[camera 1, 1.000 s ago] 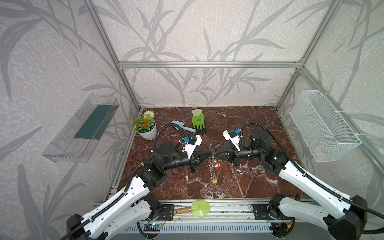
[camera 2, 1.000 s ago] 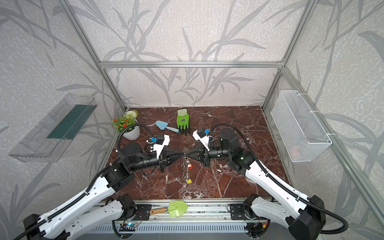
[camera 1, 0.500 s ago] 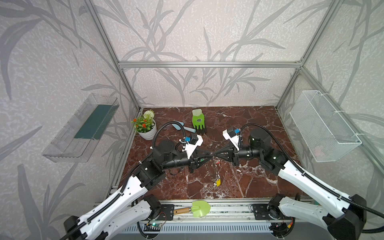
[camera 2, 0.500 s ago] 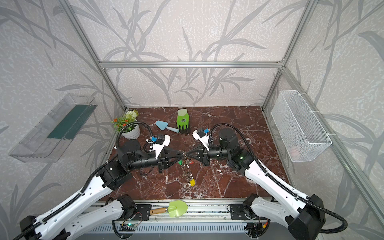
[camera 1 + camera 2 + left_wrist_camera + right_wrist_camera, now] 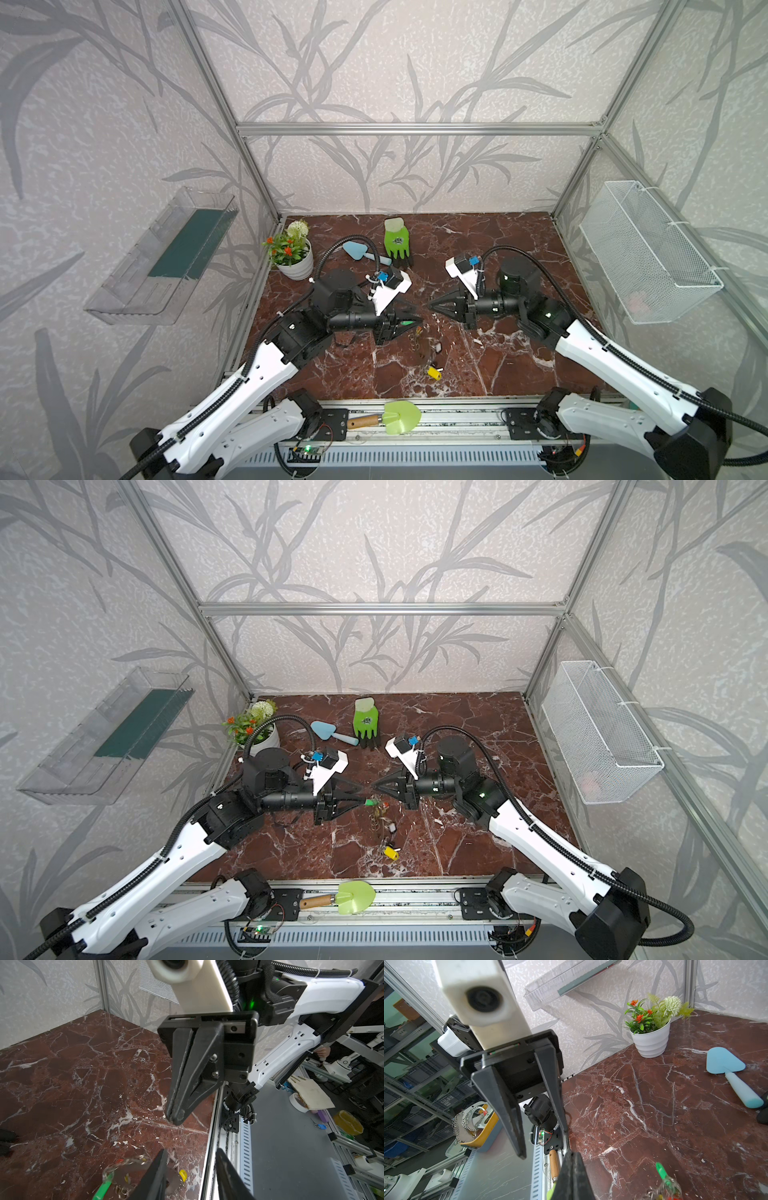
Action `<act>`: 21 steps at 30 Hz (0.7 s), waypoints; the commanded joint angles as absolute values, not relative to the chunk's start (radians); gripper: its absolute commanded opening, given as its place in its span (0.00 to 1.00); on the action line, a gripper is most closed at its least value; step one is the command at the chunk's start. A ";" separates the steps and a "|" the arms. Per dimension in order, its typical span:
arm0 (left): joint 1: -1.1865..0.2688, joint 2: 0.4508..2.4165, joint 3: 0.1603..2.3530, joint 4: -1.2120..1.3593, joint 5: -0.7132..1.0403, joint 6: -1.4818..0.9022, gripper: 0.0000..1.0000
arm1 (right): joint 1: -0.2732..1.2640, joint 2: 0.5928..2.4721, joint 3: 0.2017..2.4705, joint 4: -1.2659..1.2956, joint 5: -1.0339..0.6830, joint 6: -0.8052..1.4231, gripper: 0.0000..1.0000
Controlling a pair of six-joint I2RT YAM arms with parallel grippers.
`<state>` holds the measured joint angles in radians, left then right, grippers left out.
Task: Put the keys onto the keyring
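The keyring [image 5: 129, 1167] is only a blur in the left wrist view. It sits partly behind one left finger [image 5: 158, 1176] and is cut off by the frame edge. In both top views its grey metal is nearly lost against the red marble tabletop [image 5: 511, 245]. The keys [image 5: 381, 827] read mostly by colour: green tag [image 5: 369, 802], white tag [image 5: 390, 824], yellow tag [image 5: 390, 852]. I cannot tell whether the ring lies flat or hangs clear of the tabletop.

At the back, well apart from the work, are a flower pot [image 5: 295, 264], a blue trowel [image 5: 356, 250] and a green glove [image 5: 397, 243]. A green shovel [image 5: 400, 417] lies on the front rail and a wire basket [image 5: 648, 257] hangs on the right wall.

The left claw [image 5: 364, 795] has its jaws moderately apart and grips nothing. The green tag sits just at its tip, outside the finger in the wrist view. The right claw [image 5: 430, 306] is pinched together and empty, its tip facing the left claw, near but not touching. The ring and keys trail from under the left tip toward the front rail.
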<state>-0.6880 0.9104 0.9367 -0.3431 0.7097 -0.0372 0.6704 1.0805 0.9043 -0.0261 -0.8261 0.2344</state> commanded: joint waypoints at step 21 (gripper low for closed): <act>-0.660 0.824 0.856 -0.389 0.689 -0.002 0.47 | 0.552 1.040 0.659 -0.111 -0.454 0.413 0.29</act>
<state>-0.6598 0.8444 0.8715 -0.3935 0.6991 -0.0265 0.5728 1.0630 0.7044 -0.0814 -0.5137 0.3466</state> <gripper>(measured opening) 0.460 0.282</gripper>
